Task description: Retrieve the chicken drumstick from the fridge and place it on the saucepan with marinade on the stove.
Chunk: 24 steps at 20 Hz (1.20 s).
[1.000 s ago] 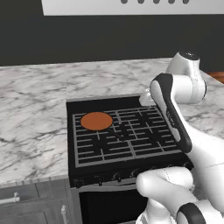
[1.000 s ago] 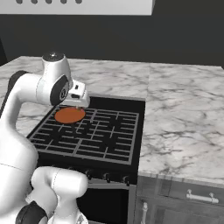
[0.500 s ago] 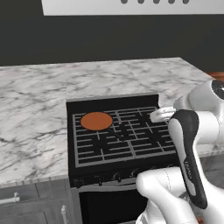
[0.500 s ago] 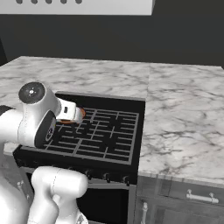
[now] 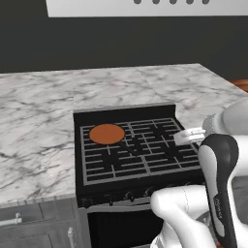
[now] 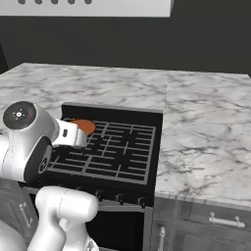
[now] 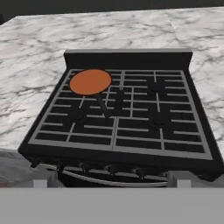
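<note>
The pan (image 7: 90, 82) is seen on the stove's (image 7: 131, 127) rear-left burner, its orange disc bare. The drumstick's whereabouts cannot be told. The gripper is spread wide and holds nothing. With the arm folded low by the grates, a swing away could clip the pan's handle.

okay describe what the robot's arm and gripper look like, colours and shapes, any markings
The arm is glossy white with rounded, bulbous links and dark grey to black joint sections; one dark band carries small pale lettering, too small to read. A round grey cap sits on one joint. The gripper shows as two small grey blocky tips. No cables are visible.
</note>
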Available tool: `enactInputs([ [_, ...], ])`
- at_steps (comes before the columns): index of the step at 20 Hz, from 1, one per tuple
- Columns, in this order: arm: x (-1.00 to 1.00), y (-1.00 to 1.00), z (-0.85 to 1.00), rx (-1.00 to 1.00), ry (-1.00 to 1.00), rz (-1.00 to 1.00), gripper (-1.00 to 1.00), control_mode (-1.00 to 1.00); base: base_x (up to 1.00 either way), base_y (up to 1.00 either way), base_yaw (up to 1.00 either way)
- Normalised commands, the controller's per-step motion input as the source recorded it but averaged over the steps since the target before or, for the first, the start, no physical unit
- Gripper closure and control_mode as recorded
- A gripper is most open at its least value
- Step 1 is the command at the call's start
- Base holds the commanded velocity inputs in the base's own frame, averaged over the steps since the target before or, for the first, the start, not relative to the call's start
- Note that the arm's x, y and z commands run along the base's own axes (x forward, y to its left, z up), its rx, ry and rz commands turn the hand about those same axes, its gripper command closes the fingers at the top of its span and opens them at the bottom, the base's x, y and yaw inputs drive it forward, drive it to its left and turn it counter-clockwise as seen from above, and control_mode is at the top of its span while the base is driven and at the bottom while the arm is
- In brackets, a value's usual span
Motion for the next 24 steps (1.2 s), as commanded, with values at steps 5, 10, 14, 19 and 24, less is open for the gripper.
enactInputs([
  [5,-0.47,0.0,0.0,-0.02,0.15,-0.06,-1.0,-1.0,0.0,0.0,0.0],
  [10,-0.25,0.0,0.0,-0.01,0.02,-0.02,-1.0,-1.0,0.0,0.0,0.0],
  [14,-0.09,-0.01,0.0,0.0,0.0,0.0,-1.0,1.0,0.0,0.0,0.0],
  [19,0.0,0.0,0.0,0.0,0.0,0.0,-1.0,1.0,-0.06,0.0,0.0],
  [24,0.0,0.0,0.0,0.0,0.0,0.0,-1.0,1.0,-0.6,-0.03,0.0],
])
